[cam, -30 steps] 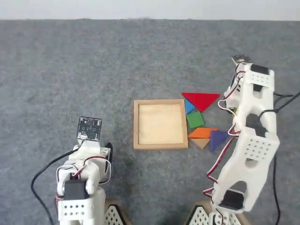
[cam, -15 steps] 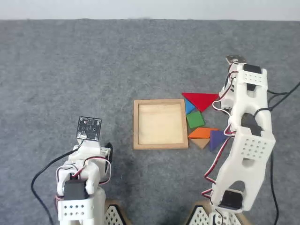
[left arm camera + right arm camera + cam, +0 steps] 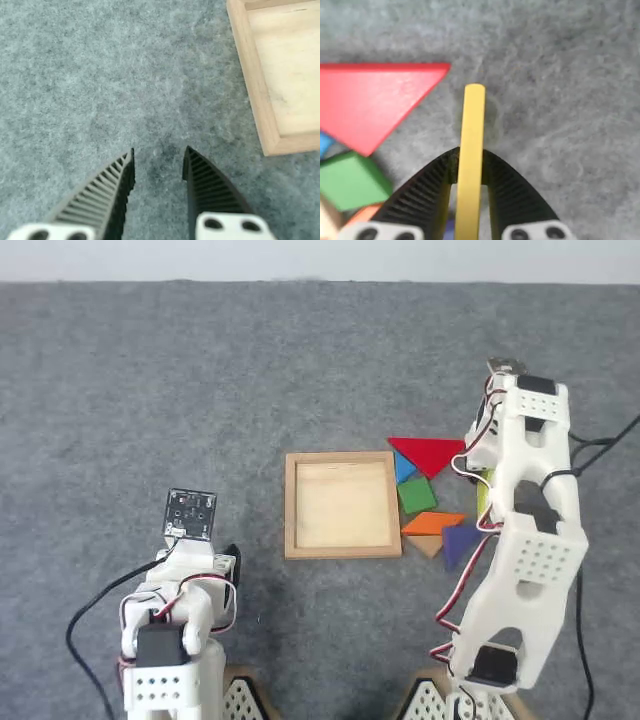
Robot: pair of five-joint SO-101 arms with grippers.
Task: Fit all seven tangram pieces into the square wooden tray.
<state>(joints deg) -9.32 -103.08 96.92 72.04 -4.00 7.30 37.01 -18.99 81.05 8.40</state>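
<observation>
Right gripper point(image 3: 470, 153): clamped on the yellow piece point(image 3: 474, 115), one finger against each flat face. Piece stands on edge, thin edge up toward the wrist camera. Its long axis runs in line with the fingers, and its far end pokes past the fingertips, near the red triangle point(image 3: 367, 102). Contact with the carpet cannot be judged.

Red triangle, blue piece point(image 3: 403, 468), green square point(image 3: 416, 496), orange piece point(image 3: 432, 523), purple piece point(image 3: 462, 537) and tan piece point(image 3: 430, 546) lie clustered beside the tray point(image 3: 291, 505), outside it.

Left gripper point(image 3: 157, 157): fingers parted by a moderate gap over carpet, near a tray corner.
</observation>
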